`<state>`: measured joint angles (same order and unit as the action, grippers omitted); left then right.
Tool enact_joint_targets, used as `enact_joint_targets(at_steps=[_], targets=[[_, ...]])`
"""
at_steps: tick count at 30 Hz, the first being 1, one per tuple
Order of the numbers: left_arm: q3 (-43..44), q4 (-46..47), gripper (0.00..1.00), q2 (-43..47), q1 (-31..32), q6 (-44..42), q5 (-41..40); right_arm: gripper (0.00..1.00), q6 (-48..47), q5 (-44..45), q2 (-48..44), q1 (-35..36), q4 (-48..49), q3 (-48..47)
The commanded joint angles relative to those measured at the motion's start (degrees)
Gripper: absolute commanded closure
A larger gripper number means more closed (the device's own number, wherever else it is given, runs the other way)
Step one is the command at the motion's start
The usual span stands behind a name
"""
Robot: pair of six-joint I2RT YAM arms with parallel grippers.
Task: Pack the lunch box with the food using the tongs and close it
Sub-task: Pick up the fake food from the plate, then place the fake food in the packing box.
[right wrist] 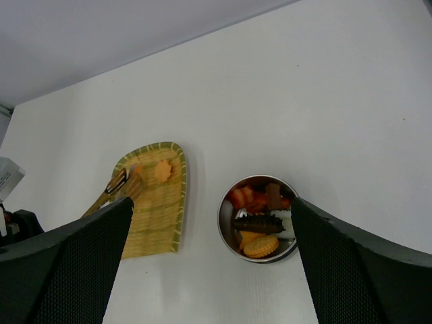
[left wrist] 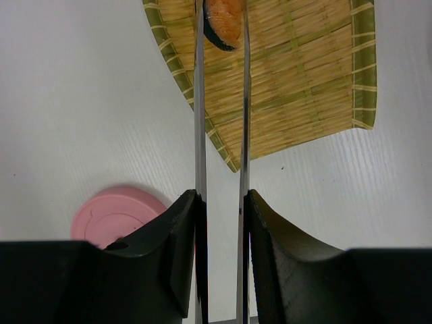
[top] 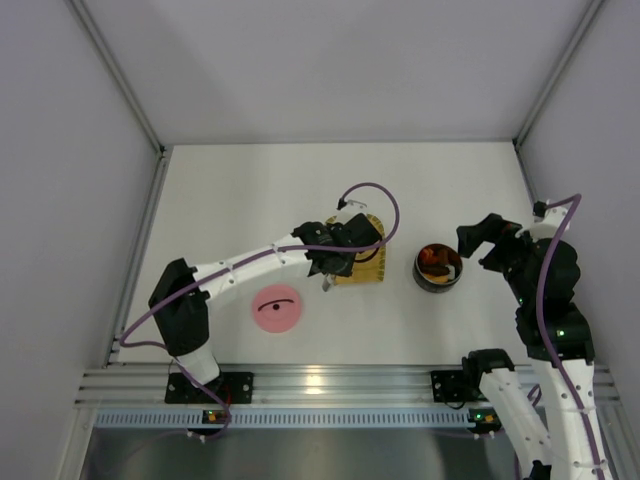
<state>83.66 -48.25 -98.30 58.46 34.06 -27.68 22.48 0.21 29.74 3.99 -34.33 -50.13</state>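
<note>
1. Left gripper [left wrist: 221, 229]: black fingers clamped on the long thin silver metal tongs [left wrist: 200, 135], one slim arm against each finger, arms squeezed near parallel.
2. Tong tips: pinch an orange food piece with a dark rind [left wrist: 224, 23] over the yellow woven bamboo tray [left wrist: 304, 81]. Whether the piece touches the weave or hangs clear, can't tell.
3. Tray: lies flat approx. mid-table on the white table [top: 250, 190]. One more small orange piece [right wrist: 162, 170] lies on it, near the tong tips.
4. Small round shiny steel bowl [right wrist: 221, 216] (the lunch box body): stands uncovered on the table, right of the tray and apart from it. Inside is a pile of bite-sized food [right wrist: 260, 229]: orange rounds, dark brown bits, a white chunk at the right edge.
5. Flat pink round lid [top: 276, 308] w/ thin black curved handle: flat on the table, handle up, left of the tray and nearer the arm bases, touching nothing.
6. Right gripper [right wrist: 212, 206]: fingers spread wide, holding nothing, raised over the table just right of the bowl.
</note>
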Motion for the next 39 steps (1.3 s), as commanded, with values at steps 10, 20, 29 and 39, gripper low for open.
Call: enact_joint_targets(at_steps=[10,20,29,39], targets=[[9.0,2.3,0.65,1.6,3.9,-3.7,2.5,0.01,-0.6,0.5,0.6,-0.6,-0.4,-2.3],[16.3,3.7,0.65,-2.8,8.1,-4.4,5.4,0.01,-0.4,0.7,0.4,-0.6,-1.0,-3.0],[21.6,6.1,0.65,-7.8,10.6,-4.9,9.1,0.01,-0.8,1.3,0.1,-0.6,-2.0,-3.9],[26.3,6.9,0.64,-13.8,12.7,-5.2,11.3,0.00,-1.2,1.6,-0.1,-0.6,-2.4,-3.8]])
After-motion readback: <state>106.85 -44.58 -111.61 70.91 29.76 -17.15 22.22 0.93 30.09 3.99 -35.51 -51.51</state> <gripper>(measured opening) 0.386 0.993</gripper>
